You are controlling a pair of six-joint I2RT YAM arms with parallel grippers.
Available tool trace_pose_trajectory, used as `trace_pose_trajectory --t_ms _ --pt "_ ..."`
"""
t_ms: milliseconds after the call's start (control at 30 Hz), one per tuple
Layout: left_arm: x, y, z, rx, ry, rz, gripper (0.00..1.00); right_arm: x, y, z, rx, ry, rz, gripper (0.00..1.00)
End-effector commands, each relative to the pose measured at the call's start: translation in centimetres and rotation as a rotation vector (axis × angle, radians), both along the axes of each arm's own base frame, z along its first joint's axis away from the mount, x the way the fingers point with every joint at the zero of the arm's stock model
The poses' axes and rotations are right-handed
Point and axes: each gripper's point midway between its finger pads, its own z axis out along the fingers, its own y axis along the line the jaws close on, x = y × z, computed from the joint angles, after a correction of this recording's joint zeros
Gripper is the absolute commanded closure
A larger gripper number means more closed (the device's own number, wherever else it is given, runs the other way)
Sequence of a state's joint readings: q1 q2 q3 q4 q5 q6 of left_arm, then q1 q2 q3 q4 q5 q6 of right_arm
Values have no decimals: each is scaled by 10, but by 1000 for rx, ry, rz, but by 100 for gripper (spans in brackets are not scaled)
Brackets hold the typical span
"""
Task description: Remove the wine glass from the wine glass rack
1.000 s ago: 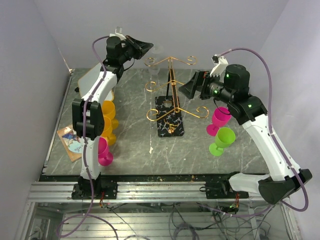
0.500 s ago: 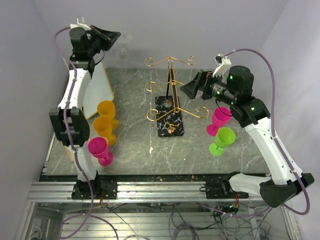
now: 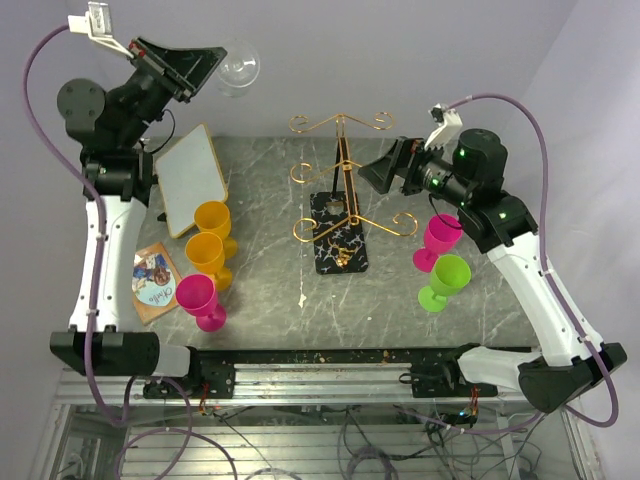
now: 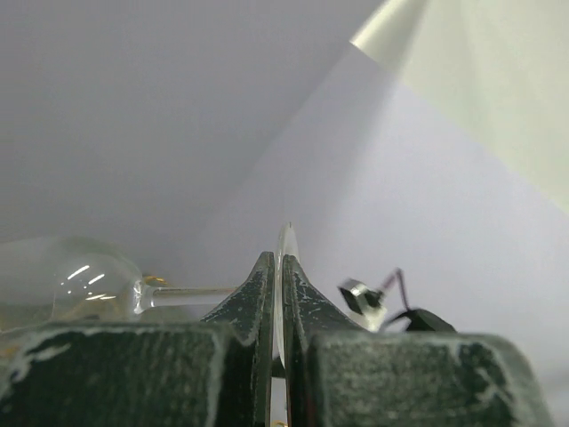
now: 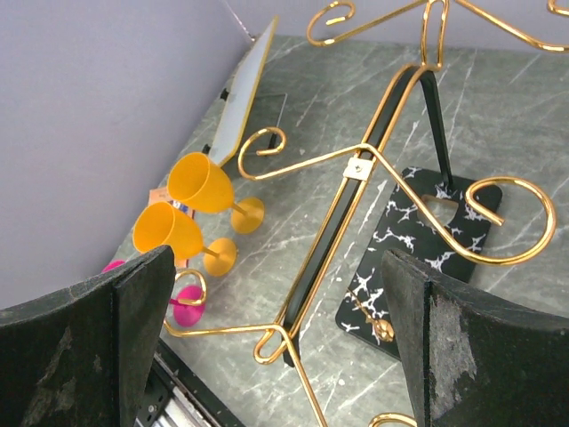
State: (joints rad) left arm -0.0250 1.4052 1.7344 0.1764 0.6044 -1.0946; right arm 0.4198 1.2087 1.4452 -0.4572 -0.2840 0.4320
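You see grey veined marble-look table (image 3: 270, 290). Thin gold wire rack (image 3: 340, 175), curled scroll hooks, black post, black white-veined slab base: upright mid-table. Right gripper (image 3: 378, 172): jaws spread wide, just right of the scrolls. Left gripper (image 3: 205, 62): high by back wall, clenched on flat foot disc of clear round-bowled wine glass (image 3: 238, 68). Stem roughly upright, glass well apart from rack. Two glossy orange goblets (image 3: 210, 235) on table at left.

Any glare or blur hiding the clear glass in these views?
Top view: clear wine glass is faint against the pale wall. Left wrist view: left hand close and soft, small highlights on the bowl. Right wrist view: rack sharp, dark fingers softer.
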Motion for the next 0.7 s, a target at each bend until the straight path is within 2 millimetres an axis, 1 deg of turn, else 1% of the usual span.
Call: trace_pose_trajectory --t_ms 0,133,267,333,367,467,533,667 --pt "-47 -17 14 -37 -133 -189 93 -1 1 26 75 -84 1 0" --pt "-85 -23 16 -123 -183 -355 93 -6 12 41 175 -118 55 1" --pt "-111 -22 7 -202 -200 -471 93 -18 29 58 326 -133 160 1" --pt "-117 -23 1 -228 -195 -510 93 -26 38 72 415 -148 233 0" --pt "-121 -22 -1 -249 -196 -531 93 -31 40 84 463 -187 268 0" --pt "-130 -18 -7 -318 -197 -612 93 -44 47 102 582 -224 370 0" --pt "-140 -16 -10 -369 -209 -682 93 -52 51 109 645 -227 437 0" --pt "-160 -15 -9 -460 -237 -812 93 -59 59 118 720 -230 561 0"
